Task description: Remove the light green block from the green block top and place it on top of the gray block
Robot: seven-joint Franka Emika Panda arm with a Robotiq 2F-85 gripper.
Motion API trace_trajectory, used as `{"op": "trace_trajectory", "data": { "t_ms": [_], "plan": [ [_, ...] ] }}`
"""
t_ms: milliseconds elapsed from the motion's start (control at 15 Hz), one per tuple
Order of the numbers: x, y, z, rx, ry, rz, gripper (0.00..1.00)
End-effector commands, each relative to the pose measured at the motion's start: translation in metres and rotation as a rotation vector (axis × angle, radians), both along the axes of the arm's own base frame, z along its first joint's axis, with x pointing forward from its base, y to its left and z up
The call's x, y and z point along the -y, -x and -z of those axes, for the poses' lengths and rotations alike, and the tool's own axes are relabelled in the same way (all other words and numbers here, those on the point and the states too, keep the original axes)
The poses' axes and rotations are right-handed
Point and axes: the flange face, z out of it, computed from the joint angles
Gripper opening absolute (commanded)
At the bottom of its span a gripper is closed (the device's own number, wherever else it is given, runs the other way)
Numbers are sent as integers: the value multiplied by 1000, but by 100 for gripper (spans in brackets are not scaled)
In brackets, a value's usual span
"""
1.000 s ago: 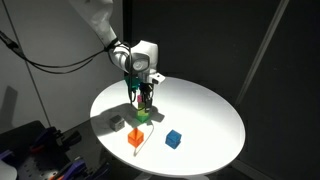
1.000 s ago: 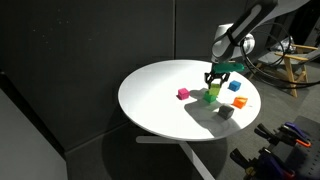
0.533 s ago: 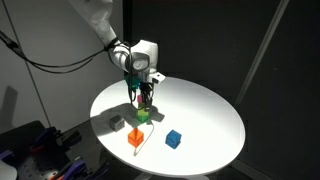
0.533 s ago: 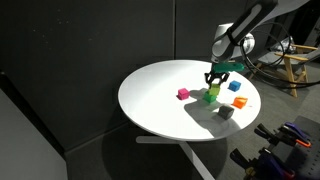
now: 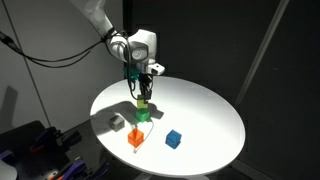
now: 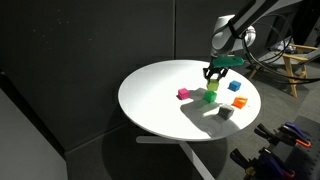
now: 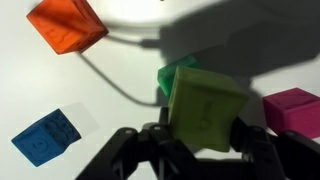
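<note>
The light green block [image 7: 207, 110] is clamped between my gripper's [image 7: 205, 132] fingers and sits near the middle of the wrist view. It hangs just above the green block [image 7: 178, 72], whose corner shows behind it. In both exterior views the gripper [image 5: 143, 96] [image 6: 213, 80] holds the light green block [image 5: 143, 102] [image 6: 213, 86] a little above the green block [image 5: 142, 115] [image 6: 210, 97]. The gray block [image 5: 117, 121] [image 6: 226, 113] sits alone on the white round table [image 5: 205, 110], a short way from the green one.
An orange block [image 5: 135, 139] [image 7: 67, 24], a blue block [image 5: 173, 139] [image 7: 47, 136] and a pink block [image 6: 183, 94] [image 7: 295, 110] lie round the green block. The table edge [image 6: 135, 115] drops to a dark floor. A thin dark shadow [image 7: 110, 75] runs from the orange block.
The gripper has shut on the light green block and risen with it, lifting it off the green block. The other blocks have not moved.
</note>
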Motion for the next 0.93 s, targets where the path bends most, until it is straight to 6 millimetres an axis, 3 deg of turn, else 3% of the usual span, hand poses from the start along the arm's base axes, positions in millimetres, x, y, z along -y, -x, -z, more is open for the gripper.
{"op": "trace_trajectory", "data": {
  "t_ms": [0,400,867],
  "plan": [
    [-1,12,-28,-34,18,9,30],
    [-5,28,-52,-75,30,-24,30],
    [-16,50,-66,-58,22,-125,30]
  ]
}}
